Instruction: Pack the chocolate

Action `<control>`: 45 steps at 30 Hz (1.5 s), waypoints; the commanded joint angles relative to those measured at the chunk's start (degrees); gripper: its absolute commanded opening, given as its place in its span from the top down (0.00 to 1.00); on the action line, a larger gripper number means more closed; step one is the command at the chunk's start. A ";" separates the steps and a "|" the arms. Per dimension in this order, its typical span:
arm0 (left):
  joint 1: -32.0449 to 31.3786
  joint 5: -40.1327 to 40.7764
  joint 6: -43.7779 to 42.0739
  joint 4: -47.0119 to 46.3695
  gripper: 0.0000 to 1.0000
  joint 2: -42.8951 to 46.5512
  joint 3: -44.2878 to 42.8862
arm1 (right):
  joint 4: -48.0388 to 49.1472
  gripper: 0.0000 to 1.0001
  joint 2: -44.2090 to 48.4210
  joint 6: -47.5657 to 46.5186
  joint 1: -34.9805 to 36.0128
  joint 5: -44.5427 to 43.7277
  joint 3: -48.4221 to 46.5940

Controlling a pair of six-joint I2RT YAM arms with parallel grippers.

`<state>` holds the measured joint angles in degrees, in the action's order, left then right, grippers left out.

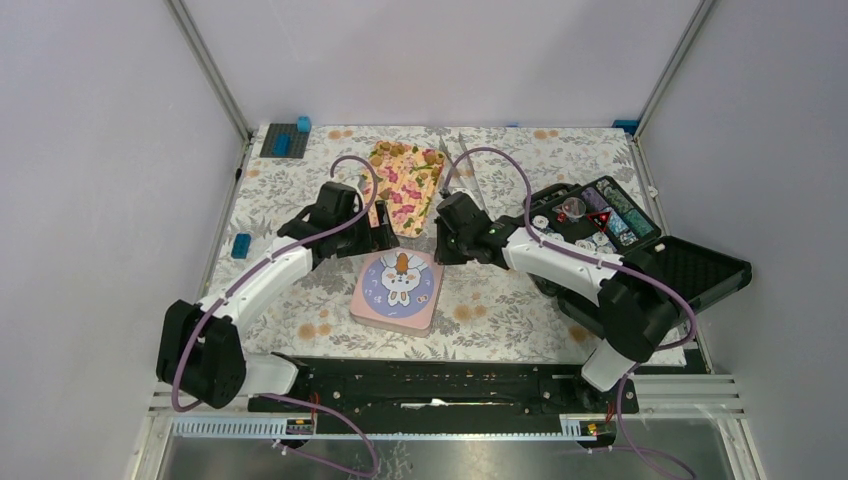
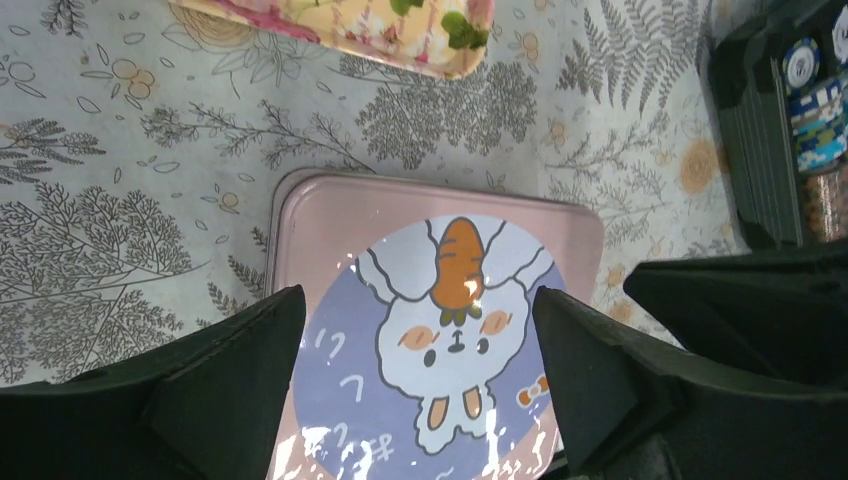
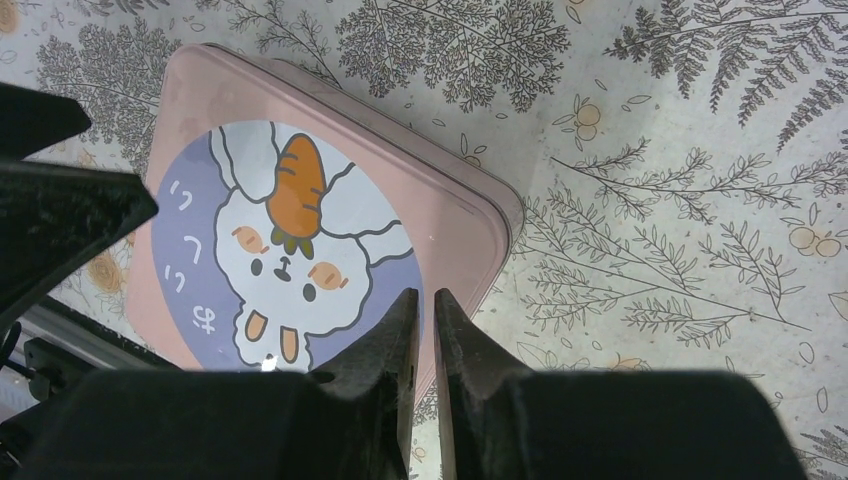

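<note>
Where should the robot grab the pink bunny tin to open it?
Probably by the side edges of the lid, coming straight down from above. The pink bunny tin lies flat and closed, its top smooth, so only the rim offers a pinch. The open left gripper hovers right over it.

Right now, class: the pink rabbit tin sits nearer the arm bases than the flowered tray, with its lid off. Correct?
Not quite. The pink rabbit tin sits nearer the arm bases than the flowered tray, but its lid is on: the left wrist view shows the rabbit-printed top closed over it.
</note>
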<state>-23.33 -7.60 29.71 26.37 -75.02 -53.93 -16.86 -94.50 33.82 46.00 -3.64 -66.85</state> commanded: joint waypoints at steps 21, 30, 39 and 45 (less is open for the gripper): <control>-5.23 5.15 4.59 -9.48 0.08 -1.23 -4.16 | -3.90 0.82 8.34 -5.48 -0.71 -3.68 -2.87; -5.23 5.31 4.80 -10.21 0.07 -4.39 -0.05 | 0.89 0.81 0.10 -2.82 -0.69 0.45 -5.52; -5.23 3.96 4.77 -9.67 0.07 -7.41 1.80 | -1.21 0.83 -4.58 -2.36 -0.70 0.62 -4.65; -5.23 5.64 3.60 -6.25 0.06 0.40 -4.00 | -1.98 0.82 3.25 -3.77 -0.61 -2.36 -8.17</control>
<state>-28.58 -3.20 34.52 19.20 -81.32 -52.66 -18.59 -98.67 31.27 45.63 -3.53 -70.65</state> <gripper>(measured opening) 0.938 0.180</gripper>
